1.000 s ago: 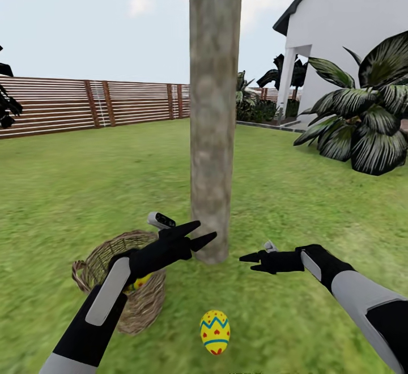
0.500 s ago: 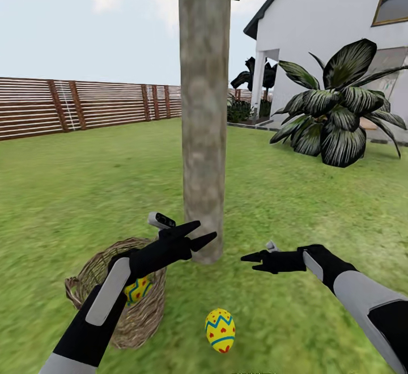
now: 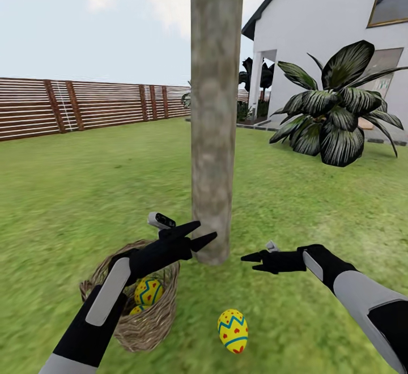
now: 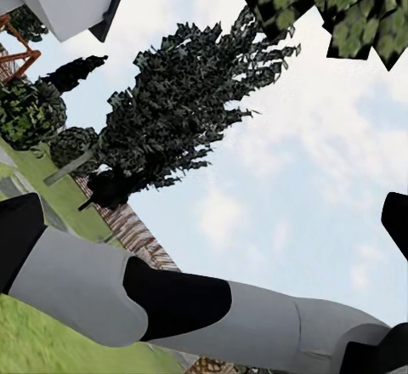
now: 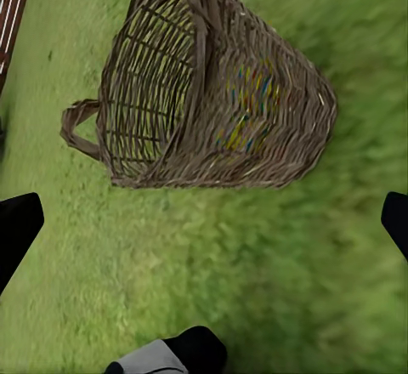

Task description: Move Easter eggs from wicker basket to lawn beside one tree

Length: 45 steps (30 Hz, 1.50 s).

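One Easter egg (image 3: 233,331) lies on the lawn (image 3: 317,204) near the foot of the tree (image 3: 213,136). Two more eggs (image 3: 148,292) sit inside the wicker basket (image 3: 141,328), left of the trunk. The left end effector (image 3: 198,237) hovers above the basket, fingers spread and empty. The right end effector (image 3: 249,262), also parted and empty, hangs right of the trunk.
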Tool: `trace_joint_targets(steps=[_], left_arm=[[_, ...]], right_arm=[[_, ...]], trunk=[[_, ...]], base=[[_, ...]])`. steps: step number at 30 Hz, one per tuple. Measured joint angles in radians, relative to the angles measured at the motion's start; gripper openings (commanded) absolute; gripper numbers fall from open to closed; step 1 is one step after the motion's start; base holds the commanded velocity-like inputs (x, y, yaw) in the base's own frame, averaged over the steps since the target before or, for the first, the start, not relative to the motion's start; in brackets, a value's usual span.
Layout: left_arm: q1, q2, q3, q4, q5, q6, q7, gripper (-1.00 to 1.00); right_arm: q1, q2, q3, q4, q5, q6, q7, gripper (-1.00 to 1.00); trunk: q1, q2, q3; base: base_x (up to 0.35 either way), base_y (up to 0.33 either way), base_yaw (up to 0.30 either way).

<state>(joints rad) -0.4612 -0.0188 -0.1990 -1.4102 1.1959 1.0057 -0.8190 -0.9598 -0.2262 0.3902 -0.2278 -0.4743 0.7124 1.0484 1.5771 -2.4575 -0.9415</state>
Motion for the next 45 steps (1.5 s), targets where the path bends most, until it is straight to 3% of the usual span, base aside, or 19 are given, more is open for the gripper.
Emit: trace_joint_targets(steps=[37,45], left_arm=[[-0.003,-0.001,-0.004,0.003,0.007,0.006,0.003,1.00],[-0.003,0.001,-0.002,0.004,0.008,0.008,0.003,1.00]], right_arm=[[0.000,0.003,0.000,0.006,-0.002,-0.001,-0.003,1.00],[0.000,0.003,0.000,0.006,-0.002,-0.002,-0.003,1.00]], trunk=[[-0.142,0.259,0.116],[-0.172,0.315,0.141]], base=[[-0.001,0.000,0.000],[-0.178,0.191,0.000]])
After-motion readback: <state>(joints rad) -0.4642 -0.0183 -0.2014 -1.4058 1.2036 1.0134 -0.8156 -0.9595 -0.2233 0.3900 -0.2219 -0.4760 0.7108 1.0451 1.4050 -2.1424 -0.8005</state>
